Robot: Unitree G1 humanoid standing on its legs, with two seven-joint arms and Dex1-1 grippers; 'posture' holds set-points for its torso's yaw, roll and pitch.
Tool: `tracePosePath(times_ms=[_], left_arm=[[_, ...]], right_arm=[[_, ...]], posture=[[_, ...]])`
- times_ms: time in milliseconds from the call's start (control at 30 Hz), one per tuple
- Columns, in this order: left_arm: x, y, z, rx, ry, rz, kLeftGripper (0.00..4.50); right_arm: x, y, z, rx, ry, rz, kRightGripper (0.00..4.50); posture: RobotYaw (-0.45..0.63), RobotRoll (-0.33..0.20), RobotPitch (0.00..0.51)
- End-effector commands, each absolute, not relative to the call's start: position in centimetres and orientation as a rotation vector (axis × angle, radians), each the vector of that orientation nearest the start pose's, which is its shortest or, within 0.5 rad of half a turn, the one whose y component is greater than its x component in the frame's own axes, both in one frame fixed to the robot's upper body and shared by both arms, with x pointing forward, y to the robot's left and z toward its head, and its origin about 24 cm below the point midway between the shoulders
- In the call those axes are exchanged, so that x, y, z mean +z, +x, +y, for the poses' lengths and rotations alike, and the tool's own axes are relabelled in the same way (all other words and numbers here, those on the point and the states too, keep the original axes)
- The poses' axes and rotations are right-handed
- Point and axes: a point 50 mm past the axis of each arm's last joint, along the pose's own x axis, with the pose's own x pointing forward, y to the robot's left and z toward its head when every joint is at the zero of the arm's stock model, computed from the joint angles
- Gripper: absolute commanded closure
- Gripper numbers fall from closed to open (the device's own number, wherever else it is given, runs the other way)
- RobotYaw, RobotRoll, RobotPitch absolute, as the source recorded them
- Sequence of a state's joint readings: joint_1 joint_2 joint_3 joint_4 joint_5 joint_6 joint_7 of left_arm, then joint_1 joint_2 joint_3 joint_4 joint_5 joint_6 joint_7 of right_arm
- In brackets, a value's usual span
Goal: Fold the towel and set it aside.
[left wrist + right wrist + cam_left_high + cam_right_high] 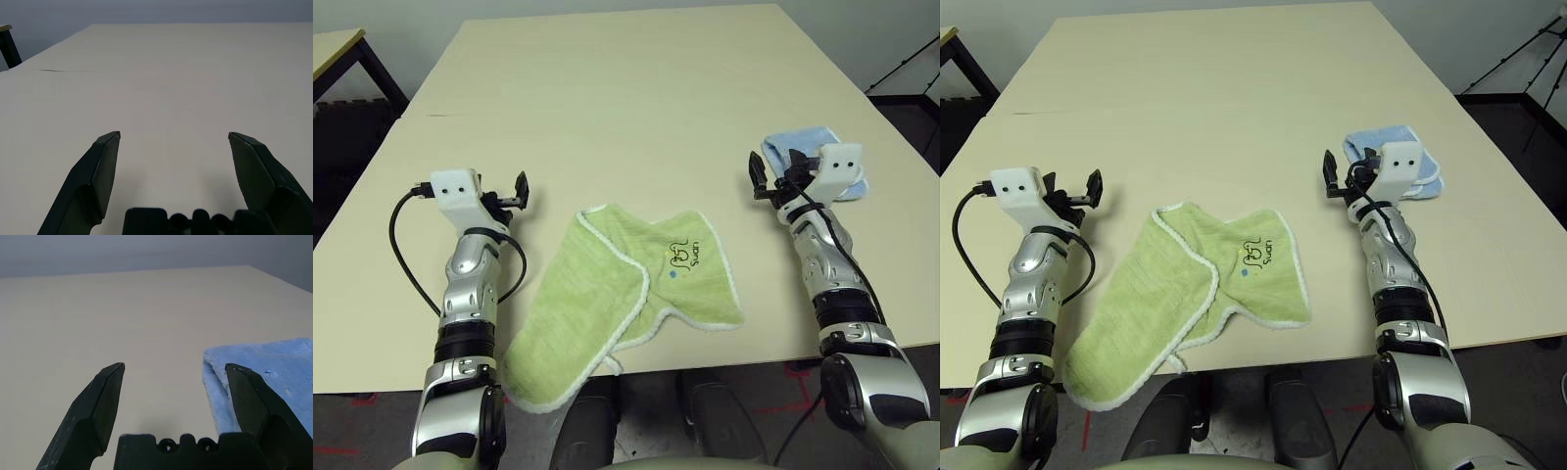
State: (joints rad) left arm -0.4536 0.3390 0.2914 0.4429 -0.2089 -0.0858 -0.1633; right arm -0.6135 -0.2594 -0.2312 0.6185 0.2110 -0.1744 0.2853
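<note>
One soft green towel with white edging (607, 294) is lying crumpled on the pale desk (607, 98), one blue folded cloth (822, 157) is sitting nearby, and both the left gripper (173, 139) and the right gripper (173, 369) are holding their fingers wide apart, grasping nothing.

Head stereo pair looks down over desk (607, 88); wrist cameras skim low, forward between own fingers (105, 166).

towel (607, 294): light green terry, white edging, logo up
state: rumpled, partly folded
place: table's near edge, one corner overhanging
</note>
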Motion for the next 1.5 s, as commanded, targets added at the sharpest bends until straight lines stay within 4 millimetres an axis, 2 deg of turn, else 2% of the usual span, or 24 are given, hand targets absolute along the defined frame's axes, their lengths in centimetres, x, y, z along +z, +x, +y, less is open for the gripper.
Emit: tracePosePath(times_ms=[33,667,933,1133,1267,1400,1500], left_arm=[[10.6,32.9,26.3,0.101,0.029,-0.152,0.01],[10.5,32.8,28.3,0.126,0.047,-0.143,0.01],[11.2,32.6,30.6,0.100,0.062,-0.128,0.01],[11.5,32.9,31.0,0.100,0.065,-0.132,0.01],[11.5,32.8,29.9,-0.095,0.054,-0.118,0.01],[13.4,32.9,30.0,-0.272,0.043,-0.126,0.01],[14.9,32.8,29.1,-0.455,0.090,-0.102,0.01]], right_arm=[[11.4,35.5,-21.8,0.091,0.045,-0.211,0.01],[11.3,35.9,-20.7,0.131,0.048,-0.196,0.01],[11.3,36.3,-20.0,0.154,0.051,-0.192,0.01],[11.3,36.4,-20.0,0.173,0.047,-0.186,0.01],[11.3,36.5,-20.6,0.177,0.044,-0.179,0.01],[11.4,36.6,-21.1,0.213,0.033,-0.168,0.01],[11.6,36.6,-21.7,0.256,0.028,-0.160,0.01]], posture=[[-0.13,0.000,0.124],[-0.08,0.000,0.128],[-0.07,0.000,0.121],[-0.05,0.000,0.125],[0.00,0.000,0.130],[0.01,0.000,0.141],[0.01,0.000,0.142]])
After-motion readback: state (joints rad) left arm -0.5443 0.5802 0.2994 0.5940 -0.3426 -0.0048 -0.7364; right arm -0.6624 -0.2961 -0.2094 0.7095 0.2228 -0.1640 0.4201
